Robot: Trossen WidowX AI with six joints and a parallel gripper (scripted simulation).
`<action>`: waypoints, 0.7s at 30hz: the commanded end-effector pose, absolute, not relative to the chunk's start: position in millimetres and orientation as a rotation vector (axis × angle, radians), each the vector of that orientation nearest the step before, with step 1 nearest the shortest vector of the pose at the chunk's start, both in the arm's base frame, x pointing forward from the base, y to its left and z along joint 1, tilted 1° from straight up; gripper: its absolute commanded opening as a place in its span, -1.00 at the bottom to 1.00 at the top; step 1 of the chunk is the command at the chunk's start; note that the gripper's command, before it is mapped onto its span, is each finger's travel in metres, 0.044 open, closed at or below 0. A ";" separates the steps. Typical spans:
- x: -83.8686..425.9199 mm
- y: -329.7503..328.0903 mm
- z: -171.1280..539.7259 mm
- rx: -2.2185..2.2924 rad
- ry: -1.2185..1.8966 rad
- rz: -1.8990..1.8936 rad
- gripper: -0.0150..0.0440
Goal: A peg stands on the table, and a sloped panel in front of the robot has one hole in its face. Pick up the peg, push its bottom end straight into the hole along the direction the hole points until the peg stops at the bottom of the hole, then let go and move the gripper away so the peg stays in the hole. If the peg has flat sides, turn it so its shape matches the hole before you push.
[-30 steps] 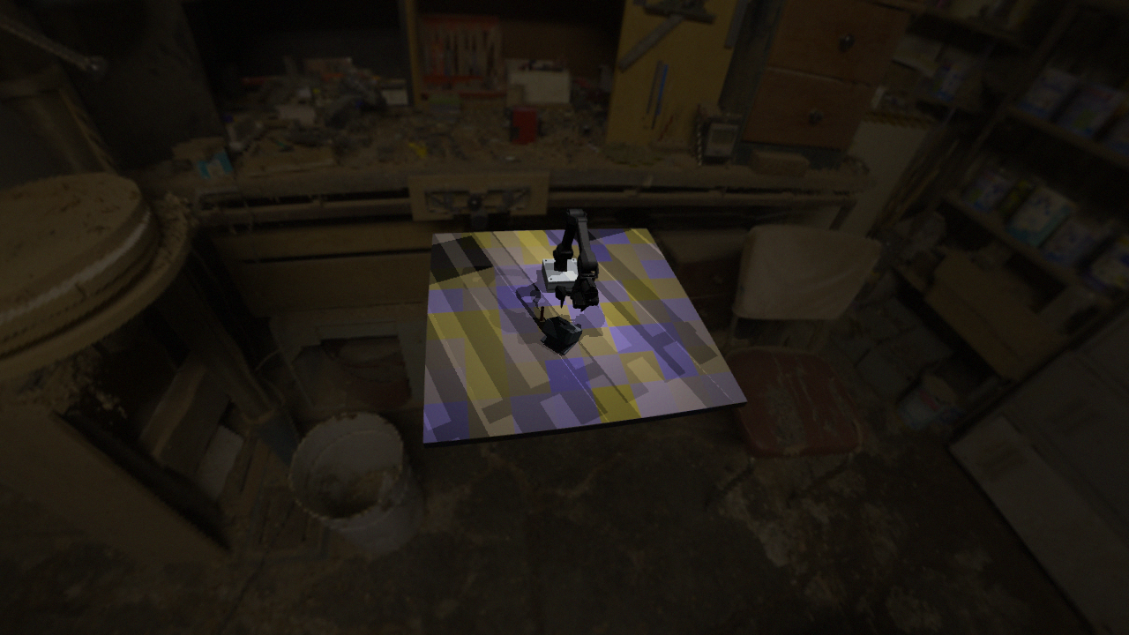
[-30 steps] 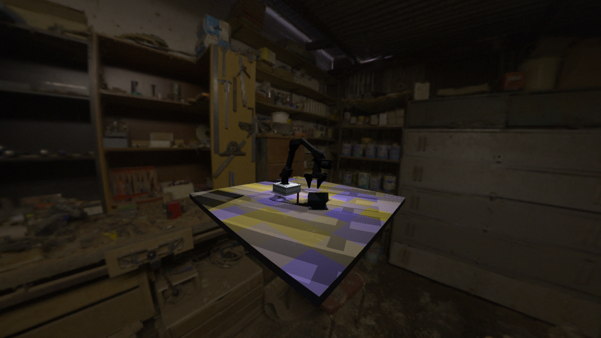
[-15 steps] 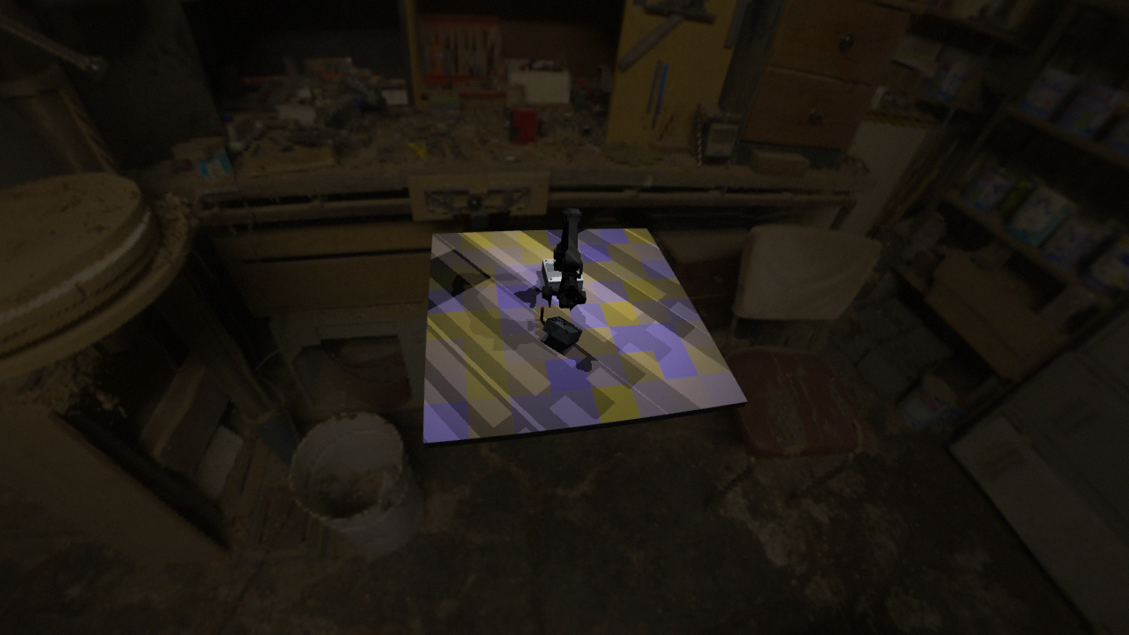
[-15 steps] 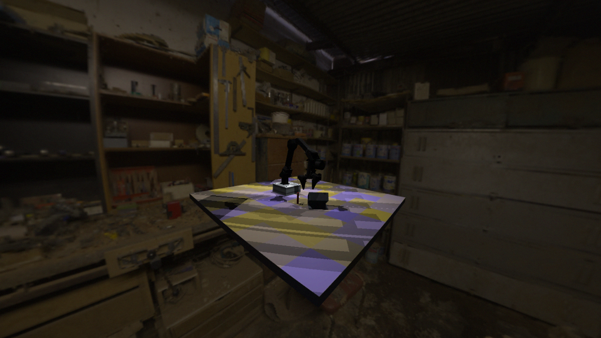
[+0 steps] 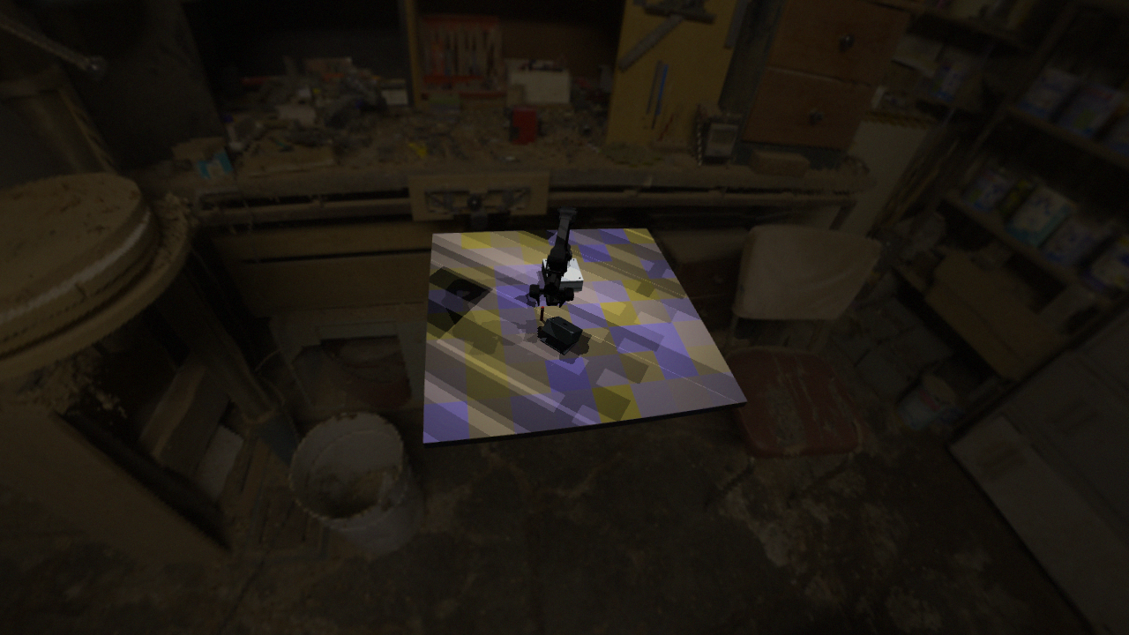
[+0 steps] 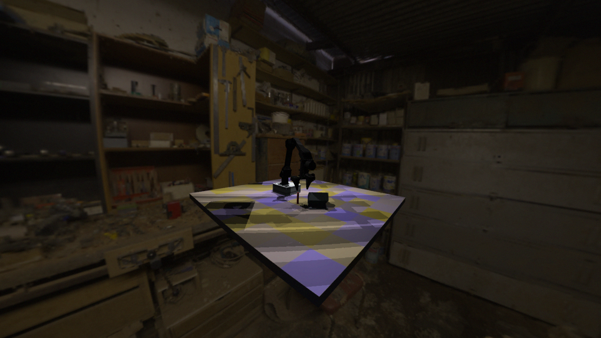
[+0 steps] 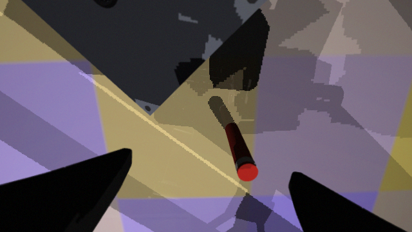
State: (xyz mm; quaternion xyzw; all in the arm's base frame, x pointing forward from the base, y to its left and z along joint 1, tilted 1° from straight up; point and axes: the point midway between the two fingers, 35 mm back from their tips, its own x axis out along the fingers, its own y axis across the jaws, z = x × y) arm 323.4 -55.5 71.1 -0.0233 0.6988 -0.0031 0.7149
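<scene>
Top view: black arm over the patterned worktop (image 5: 504,394), its tool (image 5: 546,298) hanging just above the thin red peg (image 5: 542,317), which stands upright just beside the dark sloped panel block (image 5: 558,333). Exterior view: tool (image 6: 302,183) points down, 2 fingers spread, the peg (image 6: 297,197) below them and left of the panel block (image 6: 317,199). Wrist view: both black fingertips stand wide apart, released, nothing gripped; the red round-topped peg (image 7: 241,152) rises between them, nearer the right one; the panel's dark face (image 7: 135,48) fills the upper left.
</scene>
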 end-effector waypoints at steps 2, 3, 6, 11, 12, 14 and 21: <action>316.9 -68.9 71.8 -0.035 1.541 0.014 1.00; 315.8 -71.9 71.7 -0.032 1.540 0.018 1.00; 312.2 -80.9 71.6 -0.022 1.536 0.027 1.00; 310.6 -85.2 70.8 -0.017 1.533 0.032 1.00; 310.7 -85.2 70.0 -0.017 1.533 0.032 1.00; 311.0 -85.2 67.6 -0.017 1.533 0.032 1.00; 312.3 -85.4 56.1 -0.017 1.533 0.032 1.00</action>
